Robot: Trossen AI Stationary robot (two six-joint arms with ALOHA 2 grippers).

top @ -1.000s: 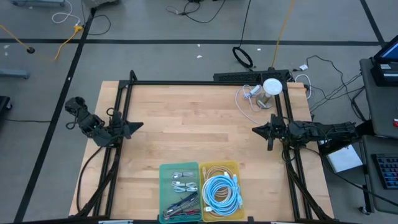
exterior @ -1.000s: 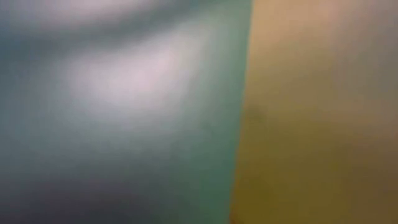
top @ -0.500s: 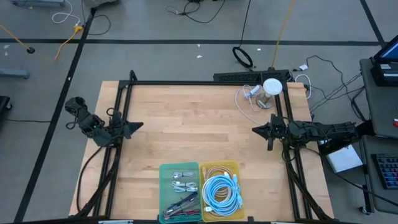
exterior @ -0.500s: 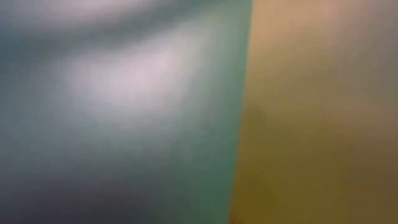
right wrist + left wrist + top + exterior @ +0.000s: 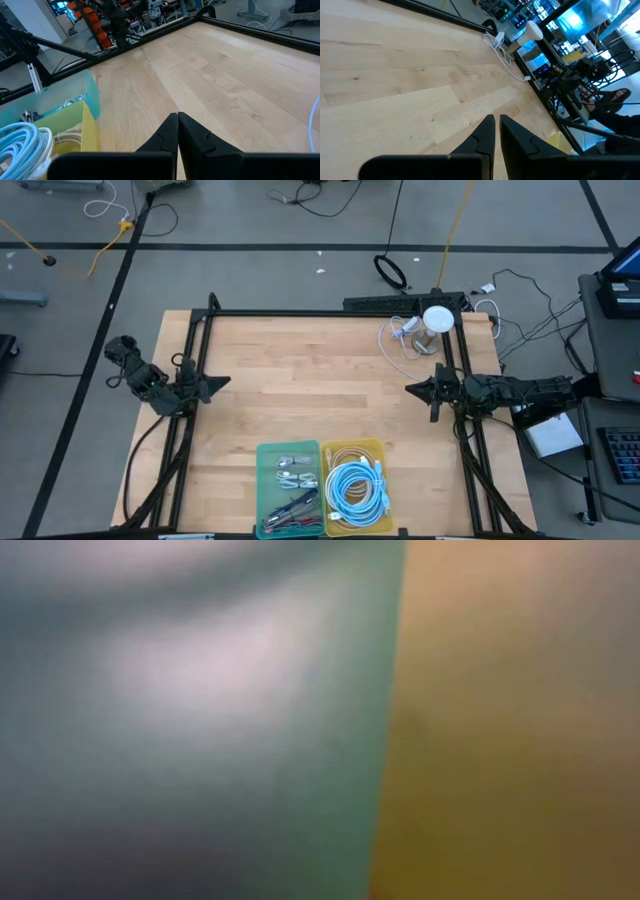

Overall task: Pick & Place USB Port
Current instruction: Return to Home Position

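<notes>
We judge the sorting done: the coiled pale-blue cable (image 5: 355,485) lies in the yellow plastic bin (image 5: 352,443), small USB cables (image 5: 292,475) in the green translucent bin (image 5: 262,480) beside it, while the left gripper (image 5: 222,382) and right gripper (image 5: 410,389), both clenched on nothing, sit at opposite sides of the pale wooden table (image 5: 320,370)

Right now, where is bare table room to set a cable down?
The wide middle of the table, between left tool and right tool, is bare. So are the strips beside the green bin and yellow bin. Crowded: the white cable corner.
</notes>
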